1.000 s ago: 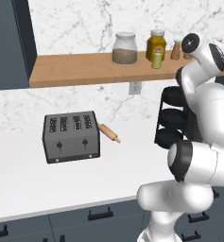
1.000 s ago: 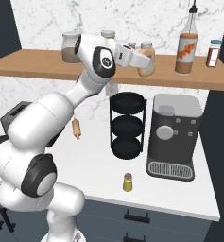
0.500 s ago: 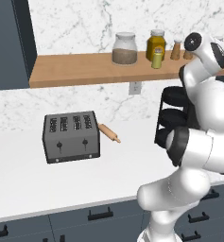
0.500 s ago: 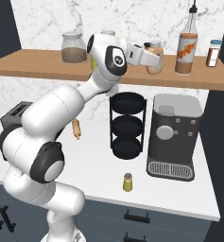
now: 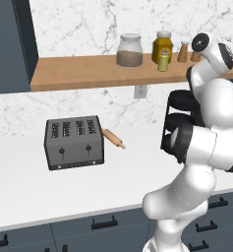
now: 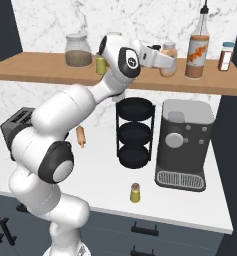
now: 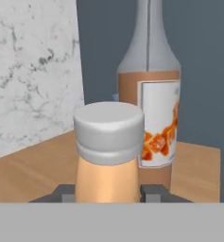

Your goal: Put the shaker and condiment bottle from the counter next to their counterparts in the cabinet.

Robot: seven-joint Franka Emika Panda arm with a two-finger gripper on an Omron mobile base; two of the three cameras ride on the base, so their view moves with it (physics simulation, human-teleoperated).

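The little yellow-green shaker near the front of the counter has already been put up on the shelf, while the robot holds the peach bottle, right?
Not quite: that shaker stands on the counter, by the coffee machine, in the right base view. The gripper does hold the condiment bottle.

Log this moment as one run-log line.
phase: placing | gripper: shut on condiment bottle | at: cabinet, beside reddish-brown bottle | shaker: on counter

Wall: white marble with grey veining, seen behind the counter.
Counter: a white top is set below the marble wall.
Drawers: dark blue-grey fronts with black handles are fitted under the counter.
Tall panel: a dark blue-grey unit is placed left of the marble wall.
Outlet: a pale plate is mounted on the marble wall.
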